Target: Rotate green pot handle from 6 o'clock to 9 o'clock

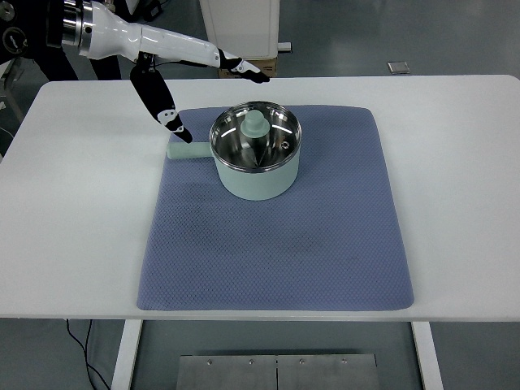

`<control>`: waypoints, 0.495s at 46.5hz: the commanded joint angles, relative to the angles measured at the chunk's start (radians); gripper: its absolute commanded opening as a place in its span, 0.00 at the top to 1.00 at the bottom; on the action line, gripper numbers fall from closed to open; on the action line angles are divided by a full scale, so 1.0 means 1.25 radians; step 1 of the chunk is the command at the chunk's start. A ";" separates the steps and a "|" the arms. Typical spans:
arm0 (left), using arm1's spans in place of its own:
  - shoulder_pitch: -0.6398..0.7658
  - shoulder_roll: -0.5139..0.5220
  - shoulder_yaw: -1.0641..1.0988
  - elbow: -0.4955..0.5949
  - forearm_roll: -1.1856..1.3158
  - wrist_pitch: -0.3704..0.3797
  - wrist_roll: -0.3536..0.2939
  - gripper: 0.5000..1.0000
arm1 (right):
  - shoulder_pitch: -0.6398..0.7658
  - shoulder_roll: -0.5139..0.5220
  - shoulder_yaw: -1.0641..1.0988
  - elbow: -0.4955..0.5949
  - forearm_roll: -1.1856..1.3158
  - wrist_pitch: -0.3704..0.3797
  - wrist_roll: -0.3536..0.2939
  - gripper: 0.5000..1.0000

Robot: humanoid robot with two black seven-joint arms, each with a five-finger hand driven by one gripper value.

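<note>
Overhead, left hand [191, 93] open, fingers [175, 122] splayed, one fingertip high above the pot handle [188, 151].

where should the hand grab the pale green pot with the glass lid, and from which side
Best at the stubby green handle, which juts straight left from the pale green pot toward the mat's left edge. Come from the left and above, fingers wrapping it across its length. The round body is wide and smooth, and the lid knob would only lift the lid. The left hand is already open, well above the handle.
</note>
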 commanded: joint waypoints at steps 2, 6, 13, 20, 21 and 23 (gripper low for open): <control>0.004 -0.005 -0.004 0.034 -0.116 0.009 0.000 0.00 | 0.000 0.000 0.000 -0.001 0.000 0.000 0.000 0.00; 0.009 -0.010 -0.013 0.066 -0.249 0.019 0.000 0.00 | -0.001 0.000 0.000 -0.001 0.000 0.000 0.000 0.00; 0.055 -0.064 -0.013 0.159 -0.494 0.064 0.000 0.00 | 0.000 0.000 0.000 -0.001 0.000 0.000 0.000 0.00; 0.126 -0.091 -0.027 0.204 -0.636 0.138 0.000 0.00 | 0.000 0.000 0.000 0.001 0.000 0.000 0.000 0.00; 0.139 -0.095 -0.029 0.212 -0.659 0.149 0.000 0.00 | -0.001 0.000 0.000 -0.001 0.000 0.000 0.000 0.00; 0.162 -0.097 -0.032 0.234 -0.705 0.169 0.000 0.00 | -0.001 0.000 0.000 -0.001 0.000 0.000 0.000 0.00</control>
